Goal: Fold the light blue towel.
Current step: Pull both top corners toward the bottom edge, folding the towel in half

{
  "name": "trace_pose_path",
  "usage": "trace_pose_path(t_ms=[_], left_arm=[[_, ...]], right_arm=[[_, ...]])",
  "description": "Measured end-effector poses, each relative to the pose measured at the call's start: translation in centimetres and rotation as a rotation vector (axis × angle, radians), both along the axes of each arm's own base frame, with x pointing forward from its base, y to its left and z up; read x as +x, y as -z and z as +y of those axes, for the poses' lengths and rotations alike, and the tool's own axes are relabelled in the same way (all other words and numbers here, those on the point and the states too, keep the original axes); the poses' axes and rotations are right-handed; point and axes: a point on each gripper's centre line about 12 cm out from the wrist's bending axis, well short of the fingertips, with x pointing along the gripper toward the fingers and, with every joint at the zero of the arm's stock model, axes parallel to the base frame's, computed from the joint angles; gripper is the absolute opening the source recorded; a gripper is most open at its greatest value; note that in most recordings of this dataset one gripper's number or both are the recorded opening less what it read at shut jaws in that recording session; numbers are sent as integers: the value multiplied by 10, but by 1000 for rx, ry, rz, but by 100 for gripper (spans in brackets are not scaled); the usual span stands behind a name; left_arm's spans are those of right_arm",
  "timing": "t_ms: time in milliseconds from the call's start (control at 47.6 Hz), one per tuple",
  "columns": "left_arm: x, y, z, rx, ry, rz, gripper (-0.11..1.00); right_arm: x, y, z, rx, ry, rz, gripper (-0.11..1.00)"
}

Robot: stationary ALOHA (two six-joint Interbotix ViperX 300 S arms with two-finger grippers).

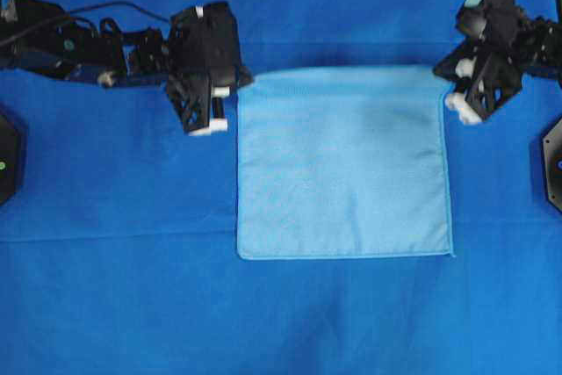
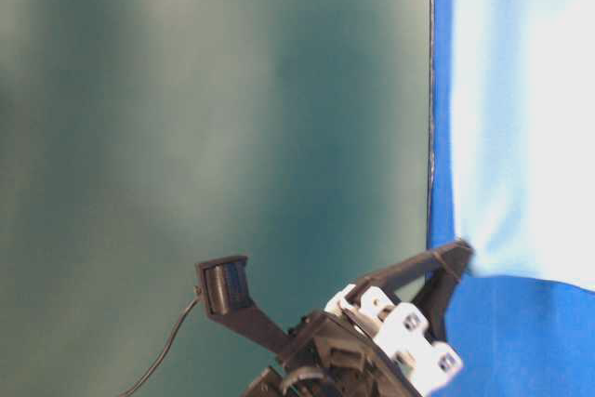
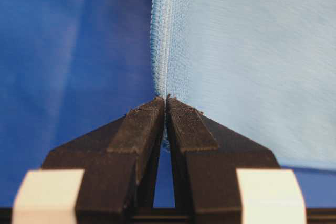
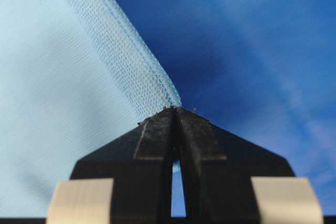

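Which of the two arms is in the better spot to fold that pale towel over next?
Neither alone: they are evenly placed. The left tool is shut on the light blue towel at its far left corner, the right tool on its far right corner. Likely both carry that edge toward the near edge together.

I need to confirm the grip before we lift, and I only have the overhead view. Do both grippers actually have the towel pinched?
Observer: Yes for the left gripper: its wrist camera shows the jaws closed on the hem of the light blue towel.
Operator: And the right one?
Observer: The right gripper is likewise clamped on the stitched hem at its corner.
Operator: Is the towel off the table anywhere?
Observer: The table-level view shows it hanging as a raised sheet from a fingertip.
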Motion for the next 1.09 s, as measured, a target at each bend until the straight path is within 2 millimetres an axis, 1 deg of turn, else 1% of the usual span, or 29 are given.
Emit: trace_pose_path(t_ms=[189, 294, 420, 630, 735, 841, 1009, 1093], left_arm=[[1, 6, -36, -10, 96, 46, 3], [3, 7, -62, -11, 165, 54, 3], [4, 7, -92, -13, 242, 54, 3], [5, 13, -127, -52, 296, 62, 3], [4, 15, -143, -52, 336, 68, 3], [6, 16, -154, -51, 366, 69, 3], [8, 17, -168, -50, 401, 67, 3], [10, 17, -172, -50, 412, 64, 3]], right_arm=[[7, 2, 40, 89, -61, 3, 2], [11, 3, 65, 136, -105, 2, 2], [11, 6, 87, 191, -123, 11, 2], [10, 7, 119, 247, -172, 23, 2], [9, 8, 133, 267, -204, 33, 2], [8, 9, 146, 286, -227, 31, 2], [8, 13, 158, 307, -249, 39, 2], [8, 16, 160, 307, -253, 49, 2]])
